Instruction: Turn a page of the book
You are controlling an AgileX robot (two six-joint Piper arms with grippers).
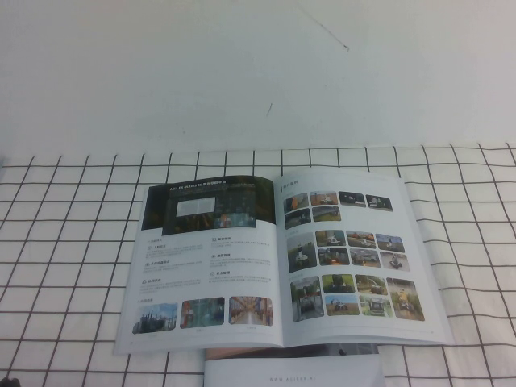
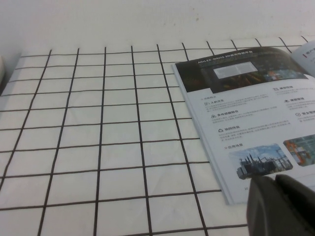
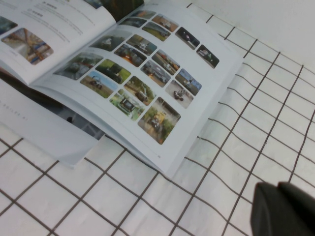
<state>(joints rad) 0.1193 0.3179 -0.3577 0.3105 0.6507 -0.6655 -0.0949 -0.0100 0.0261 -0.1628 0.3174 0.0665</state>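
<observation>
Brochure pages are lying open across the lower middle of the high view: the book [image 1: 278,262] is resting flat on the white tablecloth with a black grid [image 1: 64,258], its spine running up the centre. The page [image 1: 355,250] with rows of small vehicle and outdoor photos is forming the right half, while the sheet with the dark banner picture [image 1: 210,205] is forming the left half. A pale grey-white booklet [image 1: 294,372] is poking out from under the book's near edge, at the bottom of that frame.

My left gripper [image 2: 283,206] is hovering at the lower right of the left wrist view, just above the book's near left corner; it is pressed together. My right gripper [image 3: 283,209] is sitting at the lower right of the right wrist view, over bare cloth and apart from the photo page's corner; it too is pressed together. Neither is touching the book.
</observation>
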